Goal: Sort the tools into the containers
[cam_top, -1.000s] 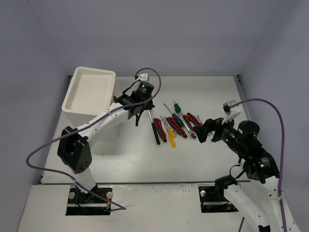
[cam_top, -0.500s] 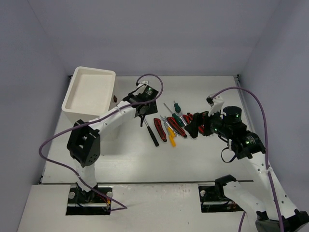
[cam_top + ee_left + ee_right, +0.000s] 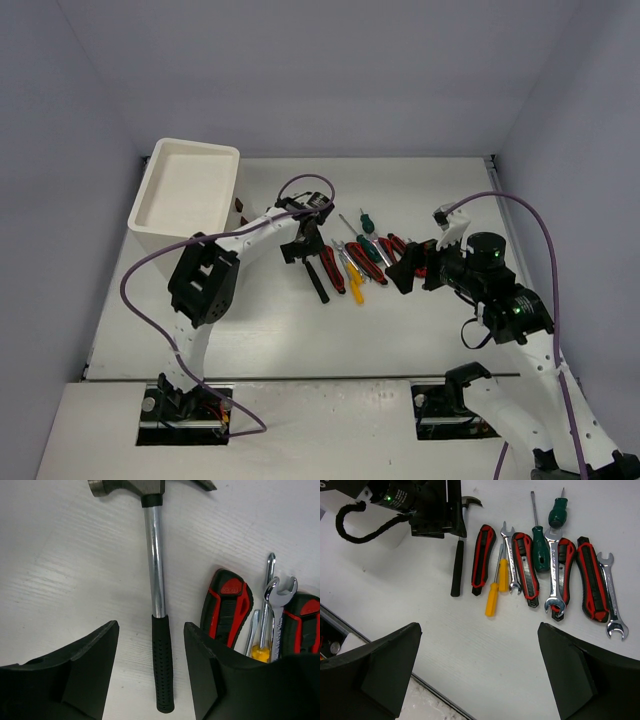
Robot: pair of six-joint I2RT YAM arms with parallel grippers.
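Left pincer [image 3: 150, 630] is held open astride the black-handled, steel-headed hammer [image 3: 154, 570] on the white surface [image 3: 60, 555]; a pick-up is judged in hand, with descent and closing called for next.

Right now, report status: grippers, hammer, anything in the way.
Left gripper open, astride hammer, no grip. Right gripper open, empty, above the tool row. Hammer flat, not lifted. Red-black handle close beside the hammer grip.

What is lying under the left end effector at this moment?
The hammer lies flat on the table below the left end effector, with its black grip between the open jaws, not touched. In the top view, the end effector covers the hammer's head, and only the handle shows.
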